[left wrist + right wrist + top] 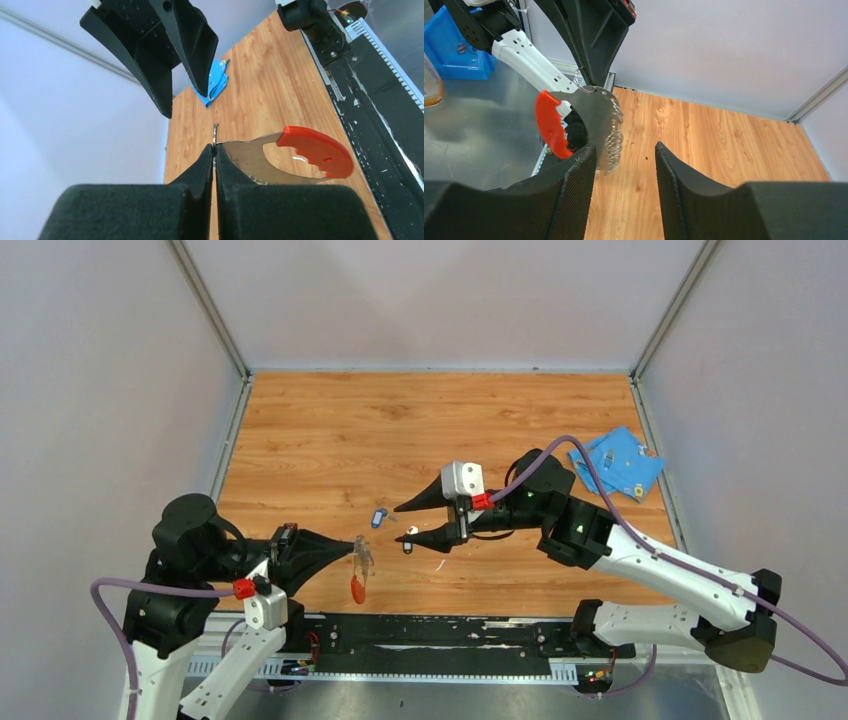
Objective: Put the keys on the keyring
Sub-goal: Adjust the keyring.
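Fingers check: left fingers [325, 545] clamped on keyring [357, 587], right fingers [428, 537] partly open, empty.
Top: keyring hangs from left tips over the near edge of the worktop [330, 430]; blue-headed key [378, 518] and black-headed key [408, 545] lie loose beside right tips. Left wrist: only the small metal ring [215, 131] is pinched. Right wrist: nothing between the pads. Risk: thin pinch could let the ring twist or slip when a key presses in.

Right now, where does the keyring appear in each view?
Top external: keyring lower left of centre, hanging from the left tool.
Left wrist: keyring right of centre.
Right wrist: keyring left of centre.
Shared landmark: the left tool, shut on its ring.
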Tool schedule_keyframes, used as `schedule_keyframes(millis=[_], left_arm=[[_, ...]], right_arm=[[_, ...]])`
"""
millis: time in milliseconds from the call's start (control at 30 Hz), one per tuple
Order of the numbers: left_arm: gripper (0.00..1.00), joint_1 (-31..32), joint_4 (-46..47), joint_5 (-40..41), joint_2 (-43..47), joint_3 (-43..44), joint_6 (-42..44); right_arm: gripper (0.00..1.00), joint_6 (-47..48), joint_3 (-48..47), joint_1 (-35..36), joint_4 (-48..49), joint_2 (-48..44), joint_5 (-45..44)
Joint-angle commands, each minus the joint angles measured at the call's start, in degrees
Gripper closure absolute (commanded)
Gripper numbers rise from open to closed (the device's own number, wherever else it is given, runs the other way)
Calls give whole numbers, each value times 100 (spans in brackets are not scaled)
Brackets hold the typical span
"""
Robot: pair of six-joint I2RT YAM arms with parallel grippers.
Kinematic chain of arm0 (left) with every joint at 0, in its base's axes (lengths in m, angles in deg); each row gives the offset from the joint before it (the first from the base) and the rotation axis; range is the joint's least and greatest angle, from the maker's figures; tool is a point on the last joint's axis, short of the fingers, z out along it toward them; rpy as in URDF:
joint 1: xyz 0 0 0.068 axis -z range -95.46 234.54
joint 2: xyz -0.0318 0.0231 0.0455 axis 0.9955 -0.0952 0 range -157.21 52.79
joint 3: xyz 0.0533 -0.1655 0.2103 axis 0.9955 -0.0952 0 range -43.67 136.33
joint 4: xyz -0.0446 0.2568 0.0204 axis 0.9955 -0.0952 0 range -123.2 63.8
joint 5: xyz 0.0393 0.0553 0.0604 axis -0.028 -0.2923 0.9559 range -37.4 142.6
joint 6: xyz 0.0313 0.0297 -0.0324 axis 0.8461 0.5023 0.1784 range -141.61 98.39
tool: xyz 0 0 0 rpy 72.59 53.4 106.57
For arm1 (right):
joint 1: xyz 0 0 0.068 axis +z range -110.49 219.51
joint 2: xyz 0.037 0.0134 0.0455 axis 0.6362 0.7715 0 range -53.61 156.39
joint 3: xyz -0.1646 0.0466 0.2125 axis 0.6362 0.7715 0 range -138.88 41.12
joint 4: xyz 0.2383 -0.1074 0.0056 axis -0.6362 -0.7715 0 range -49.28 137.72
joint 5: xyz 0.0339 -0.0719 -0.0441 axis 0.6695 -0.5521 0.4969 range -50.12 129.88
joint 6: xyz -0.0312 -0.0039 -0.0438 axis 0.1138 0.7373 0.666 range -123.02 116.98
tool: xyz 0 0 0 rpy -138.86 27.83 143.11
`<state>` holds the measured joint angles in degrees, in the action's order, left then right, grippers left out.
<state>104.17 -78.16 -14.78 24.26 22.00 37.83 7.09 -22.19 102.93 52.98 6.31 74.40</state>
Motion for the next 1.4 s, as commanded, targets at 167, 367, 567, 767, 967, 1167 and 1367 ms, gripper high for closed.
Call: schedule_keyframes(millis=[167,367,567,767,967,1167,1367], left_arm=[[100,31,24,-526,-210,107,-414],[100,31,9,-681,-449,149,-1378],[100,31,-7,-682,-910,294,-2084],[100,31,-8,-548,-1112,331,-2376],[100,31,-13,-391,-1245,506,-2521],[100,31,0,-355,-1245,520,-2509],[100,31,2,-334,-1248,535,-2514]], right_arm=[[57,297,-87,184,303,95,246],[58,273,-52,197,199,9,159],[55,-143,158,197,532,-68,103],[58,-714,365,206,1342,64,182],[61,-975,454,215,1760,309,333],[61,-1223,518,267,2038,484,325],[69,-1272,521,290,2164,587,301]])
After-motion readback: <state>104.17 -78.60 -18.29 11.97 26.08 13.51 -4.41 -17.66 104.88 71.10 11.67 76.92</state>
